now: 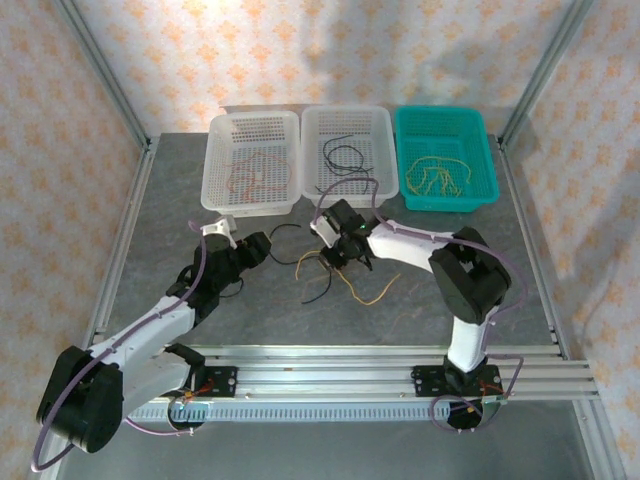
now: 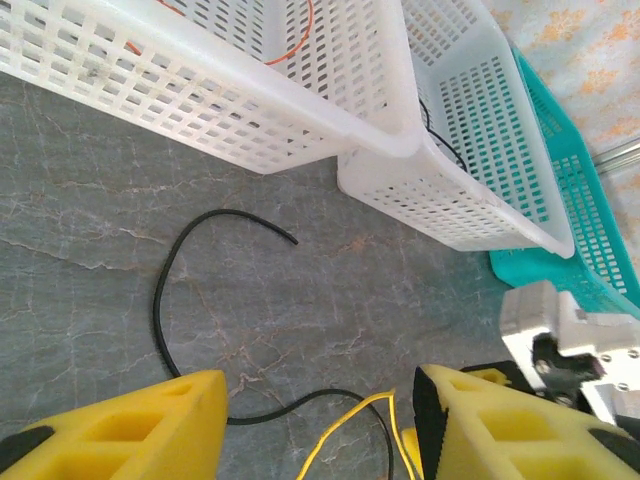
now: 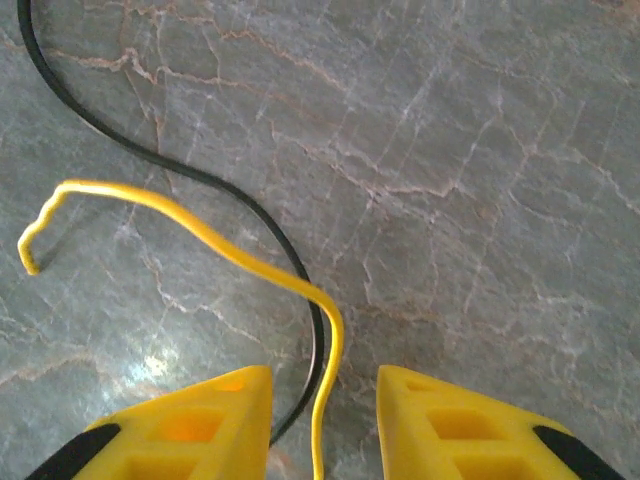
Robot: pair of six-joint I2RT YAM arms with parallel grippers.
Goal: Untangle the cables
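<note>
Top external view puts the loose cables [image 1: 335, 280] on the bare surface [image 1: 180, 200] just in front of the middle white basket [image 1: 350, 109], a small knot of black and yellow strands with ends curling outward. The right tool [image 1: 345, 250] hangs over the knot, between it and that basket. The left tool [image 1: 262, 247] sits to the left of the knot, further from the basket.

From the right wrist, the right tool [image 3: 325, 400] has its jaws apart, with the yellow cable [image 3: 200, 225] and the black cable [image 3: 150, 150] running side by side into the gap, neither one pinched. The left tool [image 2: 320, 400] is likewise open, wider, well above the table and around no wires.

These wires look feather-light, springy and thin, so I'd expect them to slide off unless gripped mid-strand, close to the crossing.

The surface is grey marbled stone, slightly glossy. Left of the middle basket stands another white basket [image 1: 255, 113], right of it a teal basket [image 1: 440, 109], each holding strands. Behind that basket rises patterned wallpaper [image 1: 330, 50].
</note>
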